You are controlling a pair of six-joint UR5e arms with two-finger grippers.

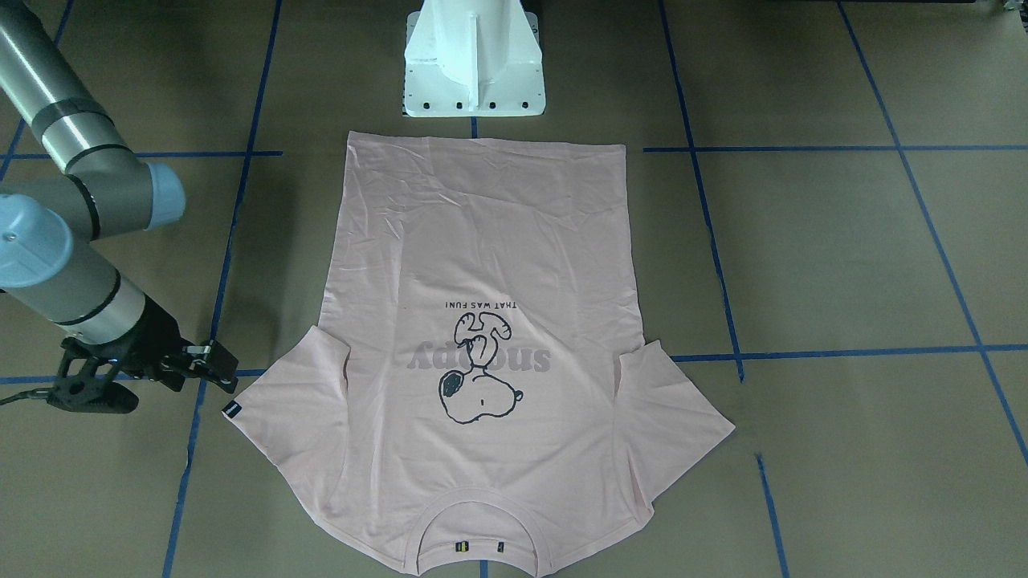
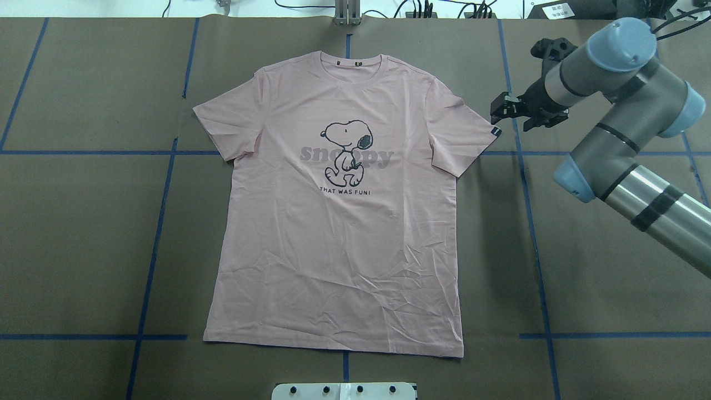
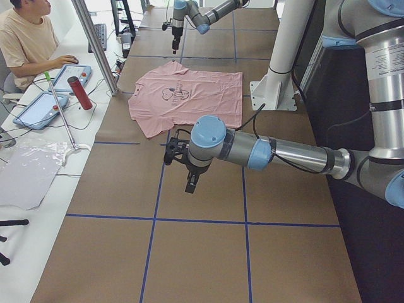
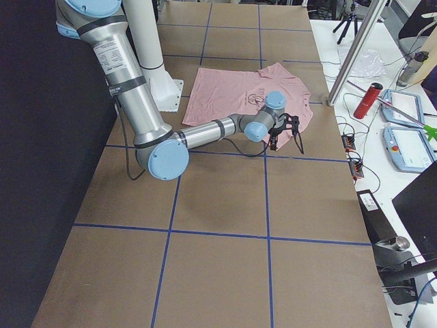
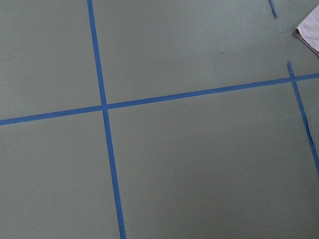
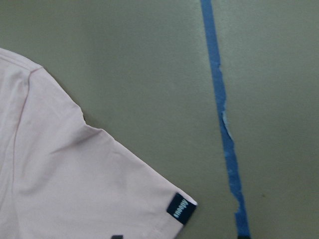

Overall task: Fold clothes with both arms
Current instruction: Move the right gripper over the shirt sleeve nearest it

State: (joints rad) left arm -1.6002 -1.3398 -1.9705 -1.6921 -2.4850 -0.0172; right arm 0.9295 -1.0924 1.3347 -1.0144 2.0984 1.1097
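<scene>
1. Front-facing: T-shirt (image 1: 482, 241) lies flat on the table (image 1: 843, 265), print up, hem toward the pedestal base (image 1: 474, 72). The right gripper (image 1: 210, 361) is just beside the tagged sleeve and not touching it. Its jaws are open; cannot tell whether they are moving.
2. Overhead: sleeve tag (image 2: 496, 132) is near that gripper. Nothing is seen in its grasp.
3. Exterior left: left gripper (image 3: 190, 183) points down over the table, well apart from the shirt. It is open.
4. Exterior right: right arm (image 4: 205, 131) reaches to the sleeve edge.
5. Left wrist: blue tape (image 5: 104, 107) cross, with a shirt corner at the upper right.
6. Right wrist: tagged sleeve lies flat, apart from a tape line.
</scene>
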